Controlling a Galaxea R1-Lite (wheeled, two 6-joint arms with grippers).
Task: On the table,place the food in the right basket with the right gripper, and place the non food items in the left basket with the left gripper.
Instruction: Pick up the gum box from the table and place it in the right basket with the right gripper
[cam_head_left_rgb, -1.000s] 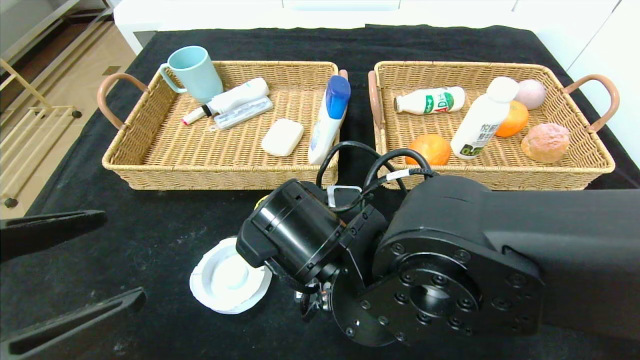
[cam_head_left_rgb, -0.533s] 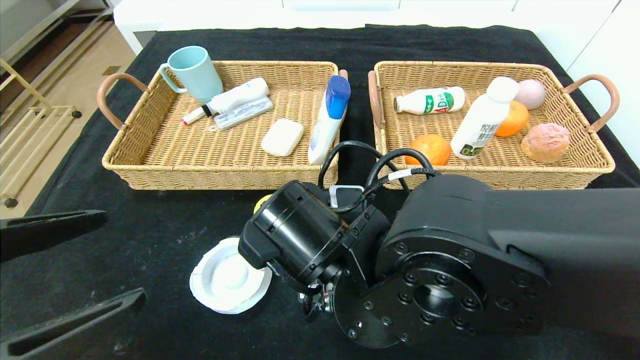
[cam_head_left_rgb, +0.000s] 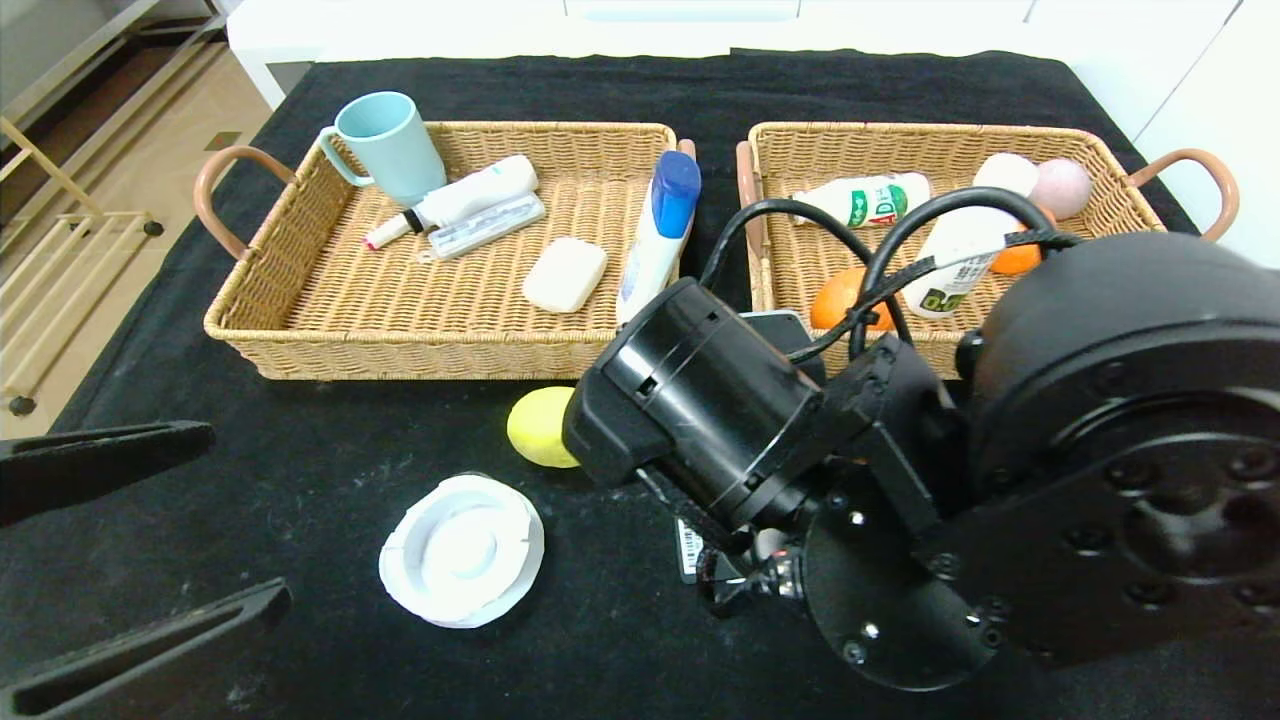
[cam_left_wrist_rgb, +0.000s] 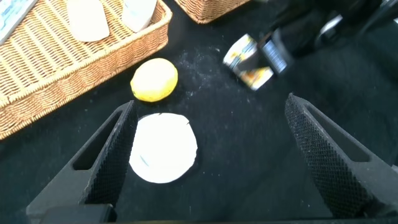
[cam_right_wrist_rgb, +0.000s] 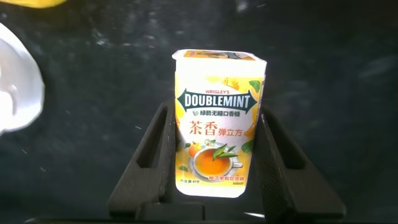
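My right gripper (cam_right_wrist_rgb: 216, 115) is shut on a yellow-and-white Doublemint gum tub (cam_right_wrist_rgb: 217, 124), which hangs just above the black table. In the head view the tub (cam_head_left_rgb: 688, 548) peeks out under the right wrist, in front of the two baskets. A yellow lemon (cam_head_left_rgb: 540, 427) lies on the table by the left basket (cam_head_left_rgb: 440, 345). Just in front of the lemon lies a white round lid (cam_head_left_rgb: 462, 549). My left gripper (cam_left_wrist_rgb: 210, 106) hovers open to the left of the lid (cam_left_wrist_rgb: 163, 148), holding nothing. The right basket (cam_head_left_rgb: 920, 130) is partly hidden by my right arm.
The left basket holds a teal mug (cam_head_left_rgb: 392, 145), a blue-capped bottle (cam_head_left_rgb: 658, 235), a soap bar (cam_head_left_rgb: 565, 274) and tubes. The right basket holds oranges (cam_head_left_rgb: 840, 297), milk bottles (cam_head_left_rgb: 868, 200) and a pink ball (cam_head_left_rgb: 1060, 185). White furniture stands beyond the table's far edge.
My right arm has risen and swung right toward the right basket, carrying the gum tub. The lemon it hid now shows. The left gripper has stayed put.
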